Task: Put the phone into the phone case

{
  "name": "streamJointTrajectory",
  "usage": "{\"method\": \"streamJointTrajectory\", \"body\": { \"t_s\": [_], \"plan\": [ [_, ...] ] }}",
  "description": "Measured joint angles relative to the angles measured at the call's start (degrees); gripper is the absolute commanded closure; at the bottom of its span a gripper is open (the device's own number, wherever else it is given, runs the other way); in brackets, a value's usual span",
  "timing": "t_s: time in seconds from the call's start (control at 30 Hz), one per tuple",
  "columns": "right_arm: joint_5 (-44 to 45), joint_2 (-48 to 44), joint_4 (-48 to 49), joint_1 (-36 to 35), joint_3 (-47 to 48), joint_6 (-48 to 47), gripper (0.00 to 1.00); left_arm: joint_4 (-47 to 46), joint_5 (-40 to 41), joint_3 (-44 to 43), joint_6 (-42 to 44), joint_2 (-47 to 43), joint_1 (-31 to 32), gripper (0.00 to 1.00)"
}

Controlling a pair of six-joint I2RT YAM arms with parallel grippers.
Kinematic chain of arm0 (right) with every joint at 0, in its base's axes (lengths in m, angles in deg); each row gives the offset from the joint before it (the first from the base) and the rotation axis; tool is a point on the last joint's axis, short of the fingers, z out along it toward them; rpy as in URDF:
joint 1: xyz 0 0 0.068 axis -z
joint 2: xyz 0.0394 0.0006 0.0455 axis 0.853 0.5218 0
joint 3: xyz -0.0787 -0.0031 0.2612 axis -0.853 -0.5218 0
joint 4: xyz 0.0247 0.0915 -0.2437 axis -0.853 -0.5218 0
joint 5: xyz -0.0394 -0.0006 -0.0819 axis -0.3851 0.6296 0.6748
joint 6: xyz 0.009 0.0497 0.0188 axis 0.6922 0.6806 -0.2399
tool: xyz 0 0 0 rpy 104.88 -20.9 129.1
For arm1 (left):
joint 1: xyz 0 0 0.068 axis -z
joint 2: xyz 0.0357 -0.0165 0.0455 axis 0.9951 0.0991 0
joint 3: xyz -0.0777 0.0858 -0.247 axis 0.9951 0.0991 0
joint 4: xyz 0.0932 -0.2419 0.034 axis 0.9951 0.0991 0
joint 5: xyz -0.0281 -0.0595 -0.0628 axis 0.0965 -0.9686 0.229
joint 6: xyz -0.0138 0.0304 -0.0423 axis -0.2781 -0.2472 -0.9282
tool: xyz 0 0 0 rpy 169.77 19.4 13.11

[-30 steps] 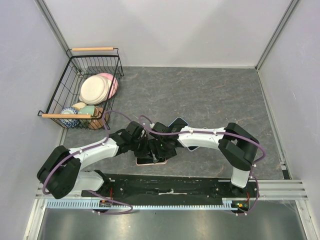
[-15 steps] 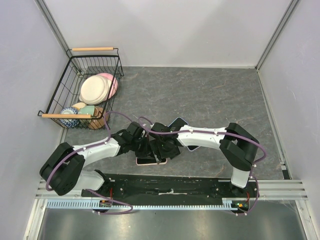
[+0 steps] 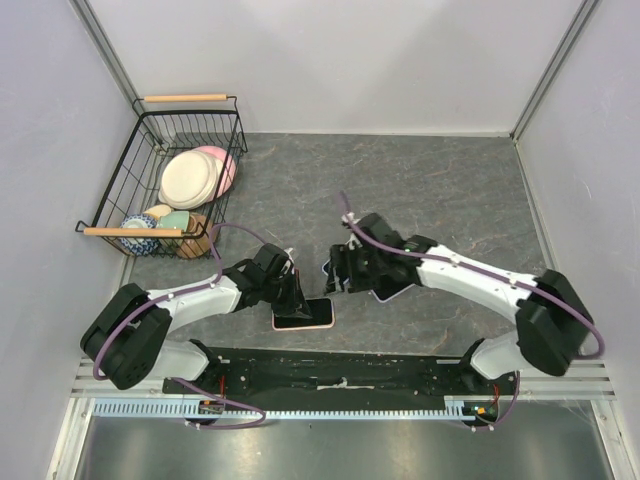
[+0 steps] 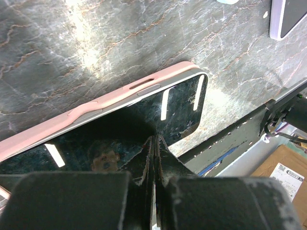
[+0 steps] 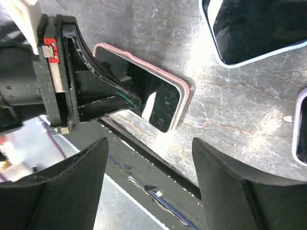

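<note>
A phone with a dark screen sits inside a pink case [image 3: 306,316] lying flat near the table's front edge; it also shows in the left wrist view [image 4: 163,108] and the right wrist view [image 5: 156,98]. My left gripper [image 3: 296,300] is shut, and its closed fingertips [image 4: 153,143] rest on the phone's screen. My right gripper [image 3: 333,276] is open and empty, raised to the right of the pink case, with its fingers [image 5: 79,184] wide apart.
Two other cased phones lie right of the pink one: a white-edged one [image 5: 254,28] and a lilac one [image 5: 301,136], mostly under my right arm in the top view [image 3: 384,294]. A wire basket [image 3: 150,130] of dishes stands at the back left. A black base strip [image 3: 350,368] runs along the near edge.
My right gripper has lifted off the pink-cased phone and drawn back to the right, leaving the phone in plain view. My left gripper stays on the phone.
</note>
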Motion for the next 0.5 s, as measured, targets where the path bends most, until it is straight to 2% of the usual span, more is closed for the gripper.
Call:
{"method": "streamJointTrajectory", "body": {
  "t_s": [0.17, 0.3, 0.43, 0.5],
  "plan": [
    [-9.42, -5.42, 12.79, 6.05, -10.84, 4.26, 0.28, 0.00, 0.00, -0.02, 0.02, -0.15, 0.00, 0.98],
    [-14.56, -3.93, 19.93, 6.03, -16.37, 7.04, 0.34, 0.00, -0.07, -0.02, 0.02, -0.37, 0.00, 0.98],
    [-16.37, -0.35, 24.17, 6.03, -19.04, 8.37, 0.46, -0.02, -0.15, -0.02, 0.02, -0.37, 0.00, 0.98],
    [-16.61, 1.25, 25.20, 6.03, -19.63, 8.66, 0.48, -0.09, -0.22, -0.02, 0.04, -0.37, 0.00, 0.98]
  ]
}}
